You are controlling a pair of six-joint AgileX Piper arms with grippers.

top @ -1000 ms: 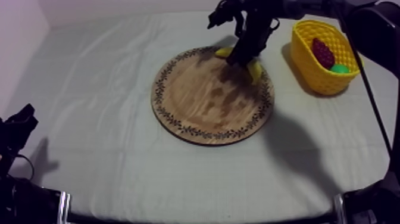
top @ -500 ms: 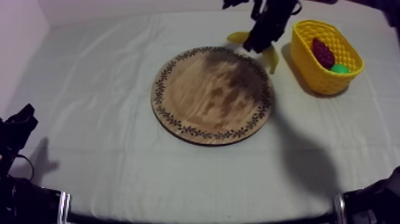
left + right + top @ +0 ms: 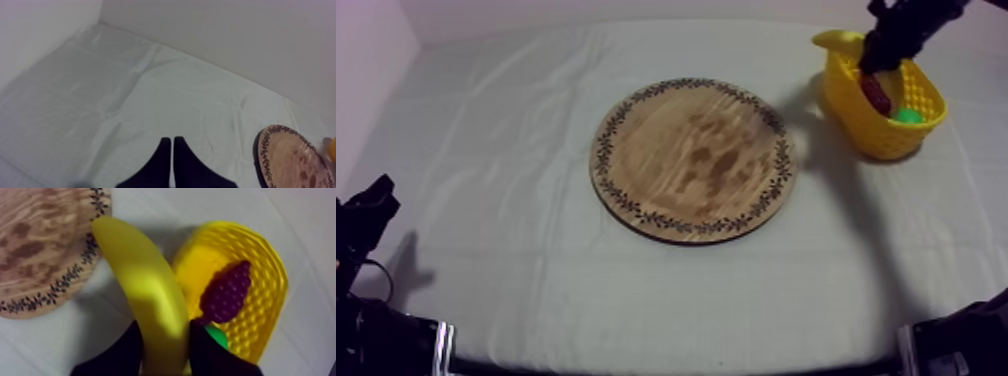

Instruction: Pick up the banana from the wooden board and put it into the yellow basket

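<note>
Over the surface (image 3: 516, 150), beyond the wooden board (image 3: 694, 160), at the yellow basket (image 3: 851, 112) rim, our right jaws clasped the banana (image 3: 150, 293), which might, we judged, tumble outside if released off-centre; left jaws lay clenched empty.

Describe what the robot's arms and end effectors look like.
The left arm and right arm are black. The left end effector has two black fingers, each tapering to a pointed tip. The right end effector has two black fingers with rounded tips. No markings show.
</note>
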